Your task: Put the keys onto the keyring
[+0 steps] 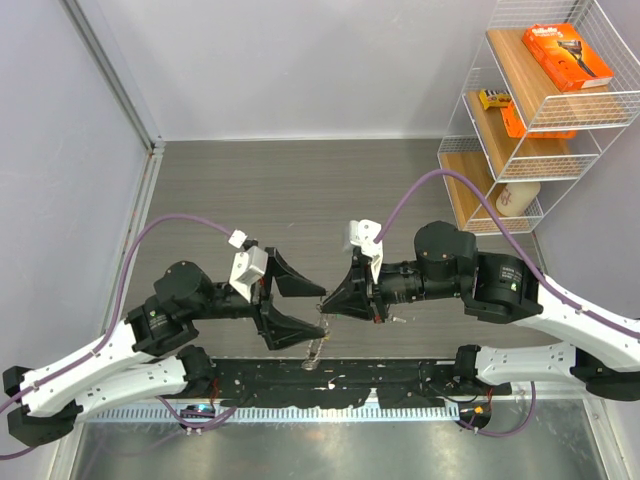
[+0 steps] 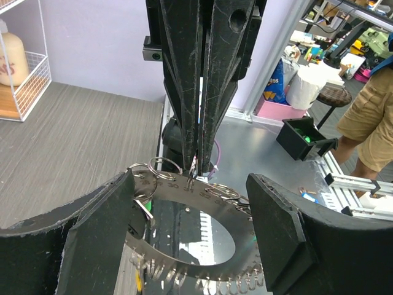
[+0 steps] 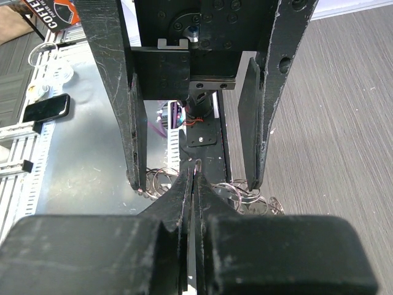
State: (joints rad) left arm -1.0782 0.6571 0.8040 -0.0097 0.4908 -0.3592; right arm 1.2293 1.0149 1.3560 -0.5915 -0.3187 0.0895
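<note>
The keyring [image 2: 175,187] is a broad flat silver band stamped with numbers, with small wire loops [image 3: 161,181] strung round it. It hangs edge-on in the top view [image 1: 315,350], in the air above the table's near edge. My right gripper [image 2: 195,163] reaches in from the right [image 1: 330,300], shut on a thin metal loop at the band's upper rim. My left gripper [image 2: 191,209] faces it [image 1: 318,312], open, with one finger [image 3: 136,141] on each side of the band. I cannot tell whether those fingers touch it. I can make out no loose keys.
A white wire shelf [image 1: 530,110] at the back right holds orange boxes and a bottle. A black rail [image 1: 330,385] runs along the near edge below the grippers. Purple cables arch over both arms. A small silver piece [image 1: 398,320] lies under the right wrist.
</note>
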